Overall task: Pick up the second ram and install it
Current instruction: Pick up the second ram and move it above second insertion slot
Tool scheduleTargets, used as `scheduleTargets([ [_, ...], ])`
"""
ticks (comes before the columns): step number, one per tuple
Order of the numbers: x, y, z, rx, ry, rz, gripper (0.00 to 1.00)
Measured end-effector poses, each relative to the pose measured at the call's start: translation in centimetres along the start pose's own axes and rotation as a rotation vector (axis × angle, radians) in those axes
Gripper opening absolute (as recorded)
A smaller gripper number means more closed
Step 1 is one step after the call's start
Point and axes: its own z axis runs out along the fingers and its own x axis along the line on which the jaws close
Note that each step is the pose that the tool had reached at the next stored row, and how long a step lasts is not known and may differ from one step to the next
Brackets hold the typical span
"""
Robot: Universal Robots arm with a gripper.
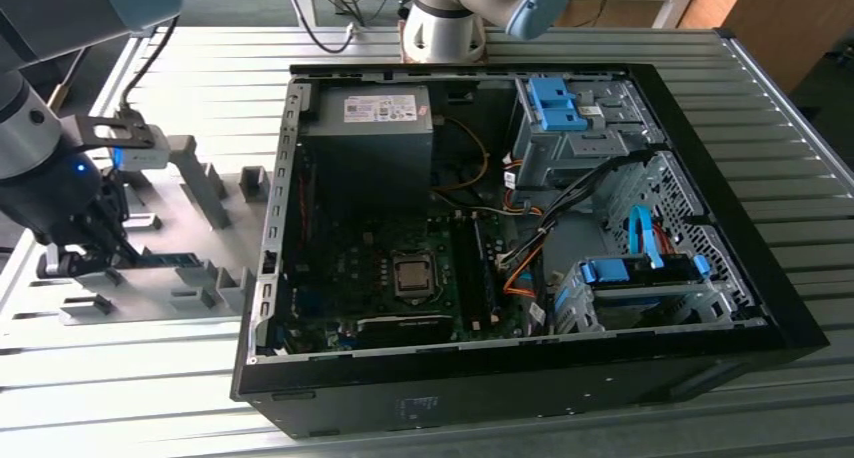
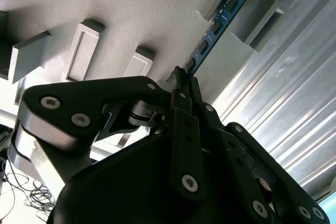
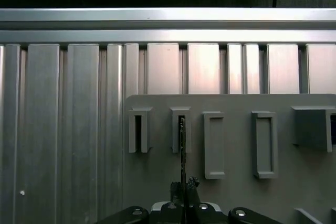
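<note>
On the ribbed metal table [image 1: 747, 88], a grey fixture plate [image 1: 187, 243] sits at the lower left of the exterior view. There the gripper [image 2: 182, 80] has its jaws clamped on the near end of the second ram [image 2: 215, 27]. The board stands on edge just above the plate's slots, its long axis running straight ahead of the fingertips.

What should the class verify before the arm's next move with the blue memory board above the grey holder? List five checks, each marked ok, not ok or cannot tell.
1. Grip: the claw is closed on the near end of the second ram: ok.
2. Alignment: the ram stands on edge, in line with the claw, in the first wrist view: ok.
3. Clearance: the ram's far end is just above a slot block of the grey holder plate: ok.
4. Access: the computer case is open, motherboard exposed: ok.
5. Target: whether the memory slots have one free: cannot tell.
</note>
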Motion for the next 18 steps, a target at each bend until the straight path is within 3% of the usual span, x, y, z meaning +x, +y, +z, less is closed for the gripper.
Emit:
scheduleTargets([
  [18,-0.03,0.03,-1.45,0.0,0.0,0.0,0.14],
])
